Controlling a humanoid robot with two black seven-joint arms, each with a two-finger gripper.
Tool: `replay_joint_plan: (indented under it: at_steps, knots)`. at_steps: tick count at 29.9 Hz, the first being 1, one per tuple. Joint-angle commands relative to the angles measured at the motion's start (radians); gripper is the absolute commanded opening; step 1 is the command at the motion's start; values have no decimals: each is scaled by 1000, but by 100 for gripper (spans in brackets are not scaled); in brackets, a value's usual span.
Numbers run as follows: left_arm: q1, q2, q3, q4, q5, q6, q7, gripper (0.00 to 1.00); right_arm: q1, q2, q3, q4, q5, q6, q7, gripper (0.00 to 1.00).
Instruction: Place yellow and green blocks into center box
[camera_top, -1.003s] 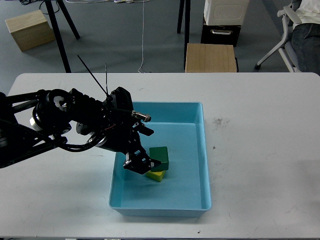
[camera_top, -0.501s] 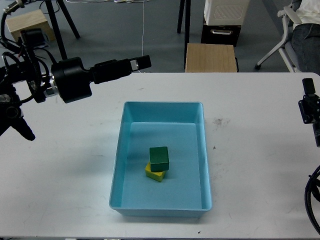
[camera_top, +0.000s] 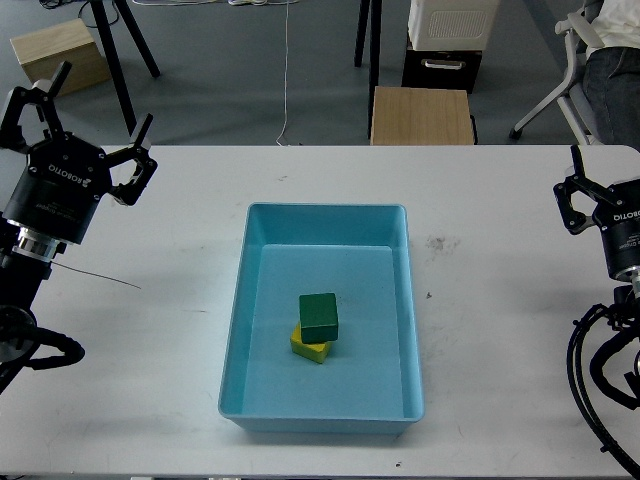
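A green block (camera_top: 319, 316) lies inside the light blue box (camera_top: 327, 209) at the table's middle, resting partly on a yellow block (camera_top: 309, 348) whose edge shows below it. My left gripper (camera_top: 88, 118) is raised at the far left, well away from the box, open and empty. My right gripper (camera_top: 603, 188) is at the right edge, partly cut off by the frame. Its visible finger (camera_top: 570, 192) is splayed wide, and it holds nothing.
The white table (camera_top: 500, 330) runs across the view. A thin black wire (camera_top: 95, 276) sticks out from my left arm over it. Behind the table stand a wooden stool (camera_top: 421, 115), a wooden box (camera_top: 58, 58), tripod legs (camera_top: 120, 60) and an office chair (camera_top: 570, 60).
My left arm has pulled up and out of the box to the far left with its gripper open. My right gripper has come into view at the right edge. The blocks have not moved.
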Motion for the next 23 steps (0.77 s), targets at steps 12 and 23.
replay_joint_plan:
  at_steps: [12,23]
  knots:
    - [244,-145,-8,-99,-231,-28,0,100,-204,4,-9,36,280,140,-28,99]
    - [278,-147,-7,-122,-259,-52,0,100,-230,70,-3,32,270,195,-19,99]
